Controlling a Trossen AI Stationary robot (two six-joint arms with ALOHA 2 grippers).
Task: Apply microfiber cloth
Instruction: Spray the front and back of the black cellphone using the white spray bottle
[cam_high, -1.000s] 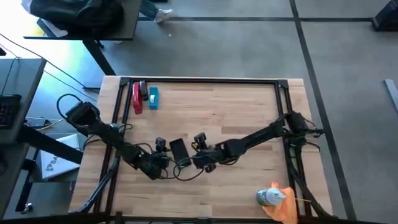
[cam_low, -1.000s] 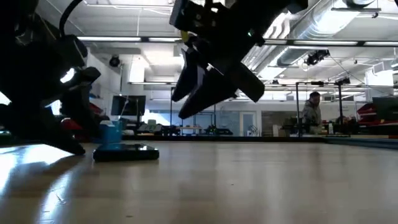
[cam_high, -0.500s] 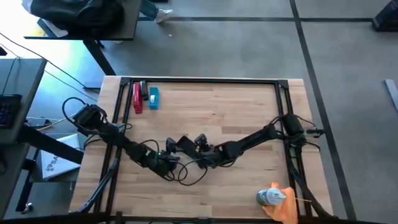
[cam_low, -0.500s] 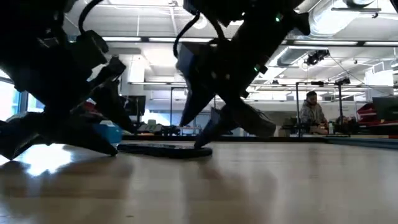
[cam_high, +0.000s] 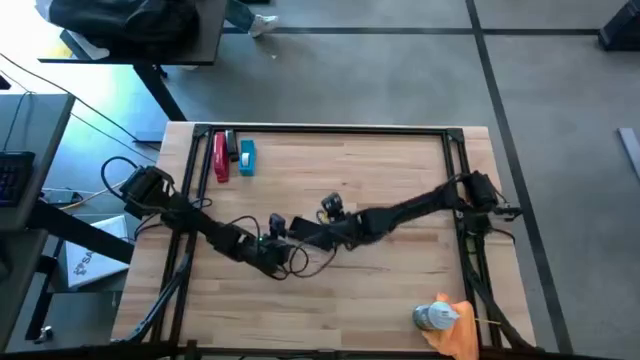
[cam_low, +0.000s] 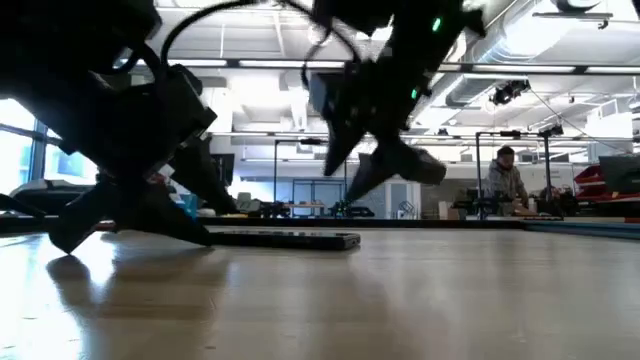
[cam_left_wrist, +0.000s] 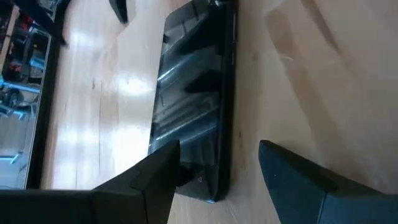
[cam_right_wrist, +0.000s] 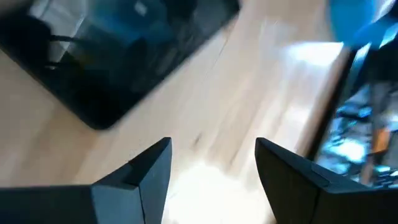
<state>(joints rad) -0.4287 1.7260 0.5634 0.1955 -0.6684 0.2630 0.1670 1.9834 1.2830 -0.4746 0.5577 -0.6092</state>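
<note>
The orange microfiber cloth (cam_high: 458, 335) lies at the table's near right corner, partly under a white spray bottle (cam_high: 434, 318), with no gripper near it. A black phone (cam_left_wrist: 193, 106) lies flat on the wood at mid-table (cam_high: 303, 238). My left gripper (cam_left_wrist: 219, 146) is open and low at the phone's left end (cam_low: 190, 225). Its fingers stand to either side of that end. My right gripper (cam_right_wrist: 212, 143) is open with nothing between its fingers. It hangs above the phone's right end (cam_low: 390, 170). My left gripper comes at the phone nearly level from the table's left, its fingers along the phone's length. One finger (cam_left_wrist: 155, 177) overlaps the corner of the phone's near end (cam_left_wrist: 202, 186). I cannot tell whether it touches. The other finger stands apart on bare wood.
A red object (cam_high: 220, 157) and a blue one (cam_high: 246, 157) lie at the far left. Black frame rails (cam_high: 330, 130) run along the table's edges. Loose cables (cam_high: 300, 262) trail beside the grippers. Bare wood lies to the right and near side.
The phone has slid toward the table's right and turned flat on the wood, now lying more across it. My left gripper has followed it rightward. My right gripper dipped to the phone's right end, then rose and drew toward the far edge.
</note>
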